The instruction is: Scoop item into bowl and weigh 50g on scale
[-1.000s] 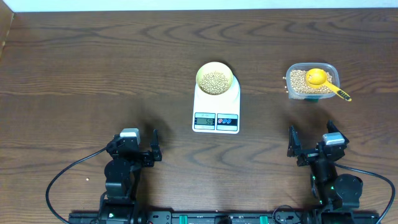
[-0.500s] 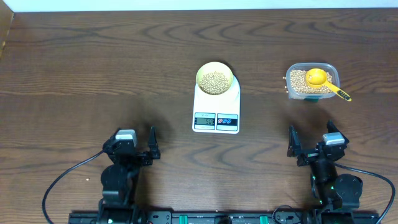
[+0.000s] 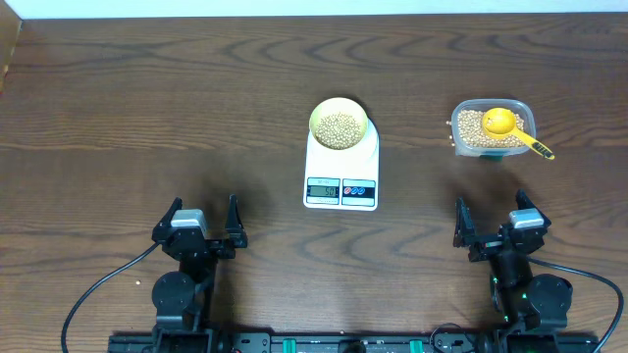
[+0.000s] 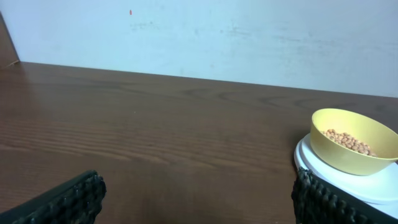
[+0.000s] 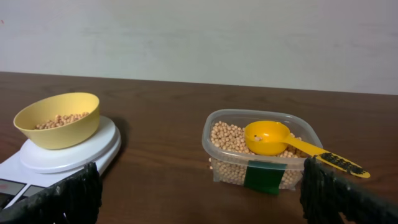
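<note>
Now | bowl (image 3: 340, 125) on scale (image 3: 341, 169), well ahead | left end effector (image 3: 203, 217), right end effector (image 3: 491, 222): spread wide, empty

Readout digits on the white rectangular digital scale (image 3: 340, 167) are too small to read overhead, the left wrist view crops its platform at the right edge, and the right wrist view clips its display bottom-left.

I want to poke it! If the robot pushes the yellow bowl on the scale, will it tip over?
Probably it slides first: the bowl is low and wide, sitting on the smooth white scale. It looks like light plastic, with only a shallow layer of beans, so a small nudge may move it.
</note>
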Robot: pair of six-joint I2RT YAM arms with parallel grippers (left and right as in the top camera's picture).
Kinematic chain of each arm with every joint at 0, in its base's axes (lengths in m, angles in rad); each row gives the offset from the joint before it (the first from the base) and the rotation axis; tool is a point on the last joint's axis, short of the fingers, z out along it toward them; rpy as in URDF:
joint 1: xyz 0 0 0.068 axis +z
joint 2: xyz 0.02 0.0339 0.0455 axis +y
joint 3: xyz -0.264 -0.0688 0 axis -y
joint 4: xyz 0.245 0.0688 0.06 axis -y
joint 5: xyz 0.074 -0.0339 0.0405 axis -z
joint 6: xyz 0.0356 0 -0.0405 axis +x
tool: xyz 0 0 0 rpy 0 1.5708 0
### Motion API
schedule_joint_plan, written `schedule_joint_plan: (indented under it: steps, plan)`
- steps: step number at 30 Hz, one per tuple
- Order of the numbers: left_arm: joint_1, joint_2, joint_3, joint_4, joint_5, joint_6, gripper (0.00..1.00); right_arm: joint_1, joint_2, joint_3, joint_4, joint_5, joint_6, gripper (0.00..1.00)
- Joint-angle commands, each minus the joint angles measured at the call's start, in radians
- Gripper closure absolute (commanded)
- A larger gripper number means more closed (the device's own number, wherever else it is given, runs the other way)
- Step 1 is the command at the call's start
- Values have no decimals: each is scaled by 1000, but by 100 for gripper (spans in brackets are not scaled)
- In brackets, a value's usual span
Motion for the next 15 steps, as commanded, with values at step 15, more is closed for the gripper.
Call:
schedule_joint_plan:
  steps: [15]
  plan:
    - [4, 9, -15, -43, -31, -9, 2, 11, -7, -1, -5, 4, 13, 1]
